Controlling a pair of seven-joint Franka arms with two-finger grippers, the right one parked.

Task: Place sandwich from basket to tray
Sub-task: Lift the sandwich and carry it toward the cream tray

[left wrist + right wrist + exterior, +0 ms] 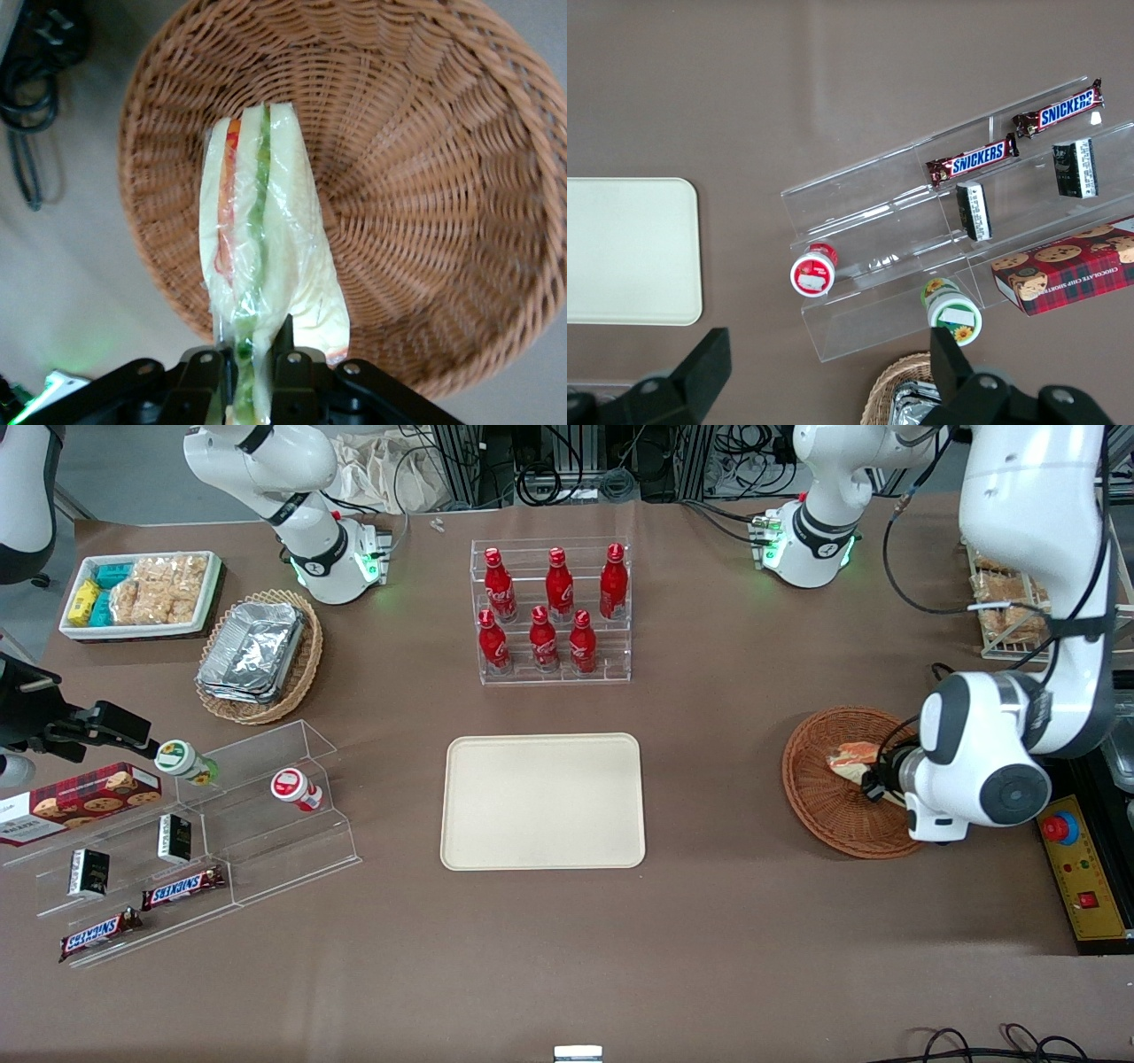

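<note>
Pincer (245, 372) clamped on the narrow end of one sandwich (257, 257), fingers (285, 354) pressed to either side of the clear-wrapped wedge. Three pale bread layers visible edge-on, with one orange-red filling stripe and one green. Sandwich held over the inner wall of one round reddish-brown basket (425, 177); whether touching the weave or just clear of it, cannot tell. In the front view, same sandwich (852, 759) seen within the basket (824, 815), toward the working arm's end of the bench (709, 957), with the pincer (873, 779) over the basket, mostly hidden by the arm's white wrist housing.

One cream tray (543, 801) lying flat at mid-bench, well apart from the basket, nothing on it.

Six red bottles (545, 607) standing upright in one clear tiered rack, three per row, farther from the front camera than the tray. Toward the parked arm's end: one tan oval basket with foil containers (257, 655), one white bin of snack packs (142, 593), and a clear stepped display holding two Snickers bars (1010, 137), two small dark boxes (974, 210), one red-lidded cup (813, 270), one green-lidded cup (950, 310) and one cookie box (1067, 270).
</note>
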